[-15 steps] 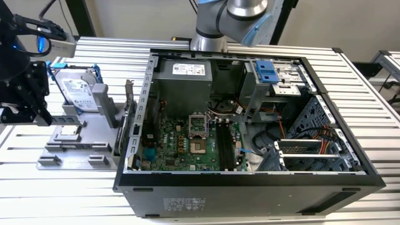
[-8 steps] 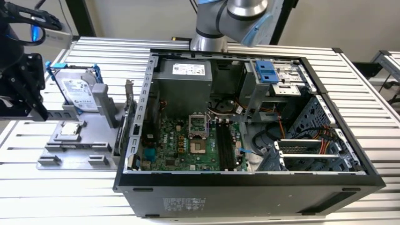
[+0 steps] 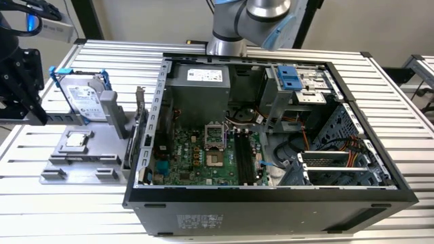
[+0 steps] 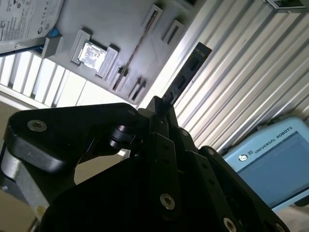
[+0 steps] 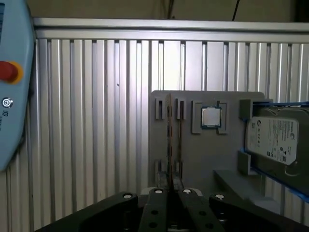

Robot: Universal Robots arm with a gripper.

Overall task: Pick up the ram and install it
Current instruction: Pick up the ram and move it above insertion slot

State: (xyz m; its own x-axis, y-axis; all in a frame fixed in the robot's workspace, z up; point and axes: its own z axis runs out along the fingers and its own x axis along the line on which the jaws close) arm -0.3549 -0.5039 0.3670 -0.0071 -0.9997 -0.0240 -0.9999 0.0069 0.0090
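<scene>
Dark and narrow, the ram (image 4: 186,72) is clamped between the jaws of the gripper (image 4: 161,112) and juts out past them, a flat stick with a row of chips. It hangs near the grey tray (image 5: 193,159). Step 1 of 2 looks done. Installing in the computer case (image 3: 271,195) is left.

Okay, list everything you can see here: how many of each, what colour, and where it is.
table: one, silver, slatted, under everything.
computer case: one, black, open, on the table.
motherboard: one, green, inside the case.
holder: one, grey, beside the case on the exterior view's left.
hard drive: one, silver in a blue frame, standing on the holder.
processor chip: one, silver, lying on the holder.
teach pendant: one, light blue, by the table.
ram: two, dark, one held above the table, one standing in the holder.
arm: one, grey, behind the case.
pincer: one, black, shut on the ram.
</scene>
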